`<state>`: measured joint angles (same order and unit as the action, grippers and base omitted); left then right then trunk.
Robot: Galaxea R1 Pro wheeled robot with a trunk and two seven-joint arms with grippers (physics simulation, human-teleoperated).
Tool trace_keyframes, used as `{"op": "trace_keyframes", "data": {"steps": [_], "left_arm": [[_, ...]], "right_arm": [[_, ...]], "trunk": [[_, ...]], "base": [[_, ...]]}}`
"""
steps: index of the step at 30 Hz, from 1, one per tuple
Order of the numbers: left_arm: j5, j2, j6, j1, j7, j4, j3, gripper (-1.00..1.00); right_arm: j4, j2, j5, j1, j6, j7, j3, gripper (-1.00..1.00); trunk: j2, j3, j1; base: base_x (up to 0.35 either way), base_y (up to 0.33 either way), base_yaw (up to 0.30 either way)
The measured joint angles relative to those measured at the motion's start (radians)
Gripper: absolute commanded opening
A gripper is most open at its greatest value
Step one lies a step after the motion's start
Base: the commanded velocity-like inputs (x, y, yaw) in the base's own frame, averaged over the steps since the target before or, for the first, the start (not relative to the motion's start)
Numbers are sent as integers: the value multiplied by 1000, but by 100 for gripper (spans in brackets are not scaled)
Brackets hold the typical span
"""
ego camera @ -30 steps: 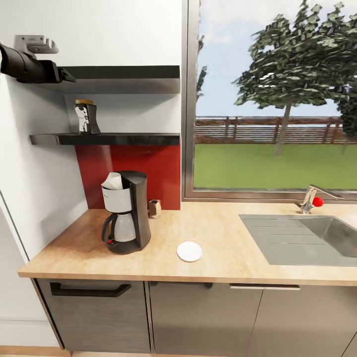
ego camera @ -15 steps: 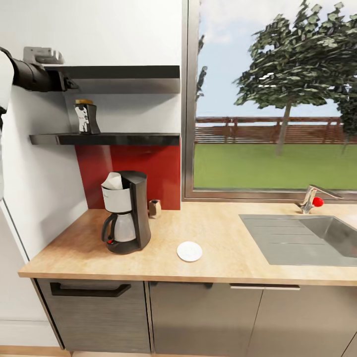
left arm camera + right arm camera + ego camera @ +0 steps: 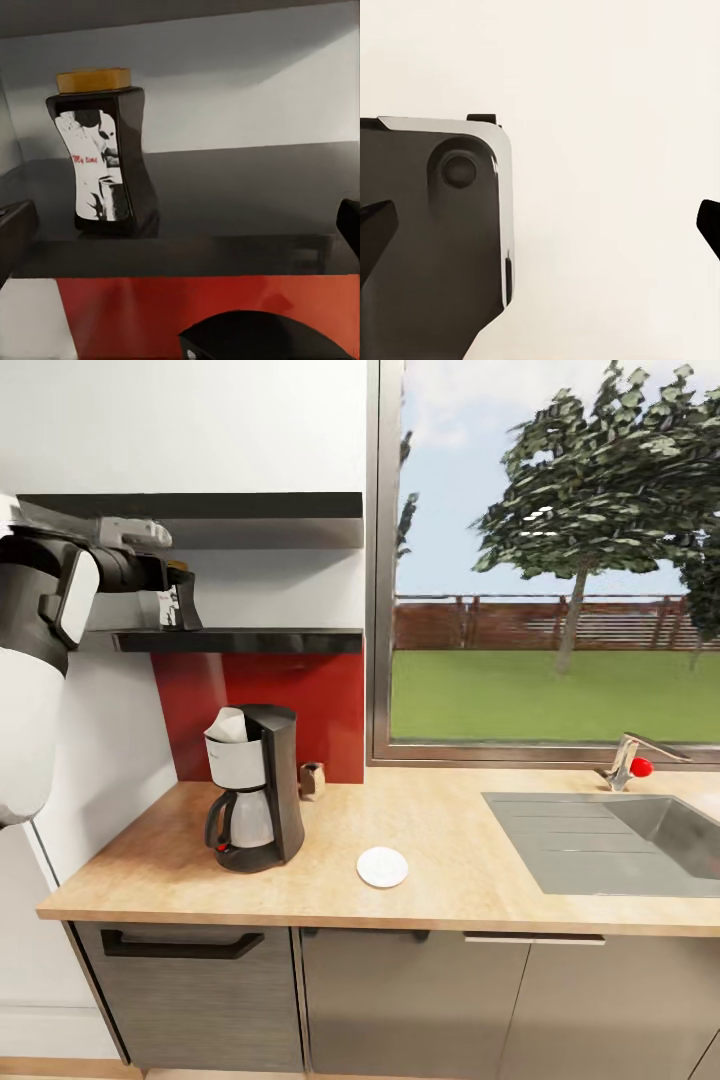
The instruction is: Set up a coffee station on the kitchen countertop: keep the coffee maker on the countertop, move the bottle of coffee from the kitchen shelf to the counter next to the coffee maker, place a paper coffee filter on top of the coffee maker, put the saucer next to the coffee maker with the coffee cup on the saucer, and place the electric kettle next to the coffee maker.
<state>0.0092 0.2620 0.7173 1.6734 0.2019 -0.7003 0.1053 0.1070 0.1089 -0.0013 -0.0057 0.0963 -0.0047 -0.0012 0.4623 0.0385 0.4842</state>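
Left gripper (image 3: 170,575): raised to the level of the lower black wall shelf (image 3: 240,641), still short of the jar; fingertips (image 3: 15,232) show dark at both edges of the left wrist view, spread wide and released, holding nothing.
Bottle of coffee: small dark waisted jar with yellow-gold lid and white, black and red label (image 3: 103,154), upright on the lower shelf near its left end, partly hidden behind the gripper in the head view.
Coffee maker: tall black drip machine with silvery front and glass carafe (image 3: 254,790), on the long light-wood kitchen countertop (image 3: 450,840) below the shelf – a white paper coffee filter (image 3: 228,726) sits in its top.
Saucer: small flat round white plate (image 3: 382,867), on the countertop to the right of the machine, apart from it.
Sink: inset grey steel basin (image 3: 610,840), at the counter's right.
Right gripper (image 3: 540,225): dark fingertips at opposite edges of the right wrist view – parted and empty, before a pale surface and a dark rounded-corner body.
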Motion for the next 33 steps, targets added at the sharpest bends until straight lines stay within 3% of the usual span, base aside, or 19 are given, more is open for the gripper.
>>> {"op": "trace_keyframes", "data": {"steps": [4, 12, 20, 27, 33], "left_arm": [[-2, -15, -11, -22, -49, -1, -1, 100], [1, -23, -112, -47, -121, 10, -2, 100], [1, -20, -121, -52, -129, 4, -6, 100], [3, -15, -120, -52, -128, 4, -14, 100], [4, -14, -120, -53, -127, 2, -56, 100]], "right_arm": [[-1, 0, 0, 0, 0, 0, 0, 100], [-1, 0, 0, 0, 1, -1, 0, 100], [1, -1, 0, 0, 0, 0, -1, 100], [2, -4, 1, 0, -1, 0, 1, 100], [7, -5, 3, 0, -1, 1, 2, 100]], "trunk": [[0, 0, 0], [0, 0, 0], [0, 0, 0], [0, 0, 0], [0, 0, 0]], "base": [[0, 0, 0], [0, 0, -1], [26, 0, -197], [257, 58, -59], [143, 94, -4]]}}
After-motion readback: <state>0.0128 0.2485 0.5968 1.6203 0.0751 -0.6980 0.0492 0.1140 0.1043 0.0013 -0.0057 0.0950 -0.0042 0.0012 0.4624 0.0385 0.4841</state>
